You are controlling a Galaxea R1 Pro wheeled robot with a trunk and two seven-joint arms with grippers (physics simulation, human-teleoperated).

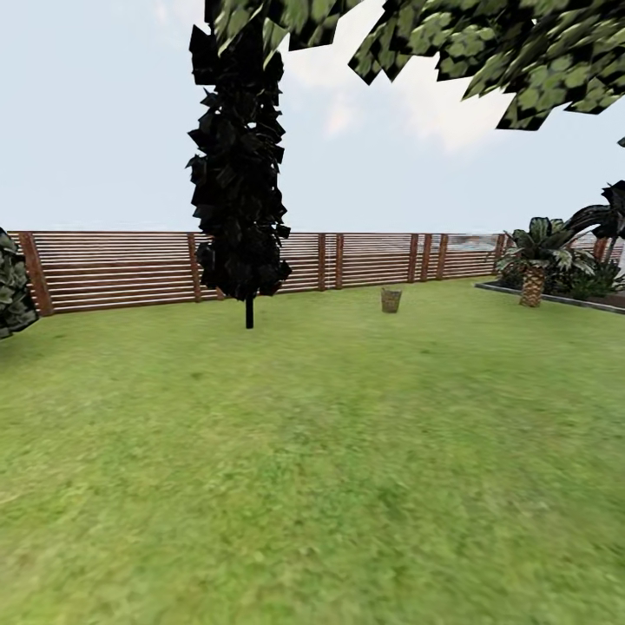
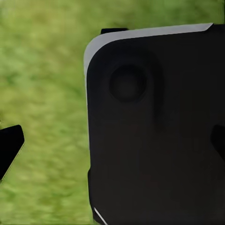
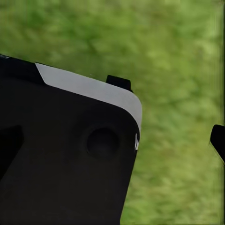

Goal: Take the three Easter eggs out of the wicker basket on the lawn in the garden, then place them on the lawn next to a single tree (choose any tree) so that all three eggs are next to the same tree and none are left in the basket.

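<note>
You are far from the wicker basket [image 1: 391, 300]; it stands on the lawn [image 1: 330, 451] near the fence [image 1: 121, 269], so drive first. Eggs too small to see. Grippers' state: cannot tell, wrist cams show mostly robot body.

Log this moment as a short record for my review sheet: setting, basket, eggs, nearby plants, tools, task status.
setting: open lawn, slatted wooden fence behind
basket: wicker basket upright on the grass, far ahead, near the fence
eggs: too far to tell
plants: dark columnar conifer left of the basket; palm plant to the right; leafy canopy overhead
tools: open or shut cannot be told; wrist views show grass and dark robot body
status: robot at a distance from the basket
</note>
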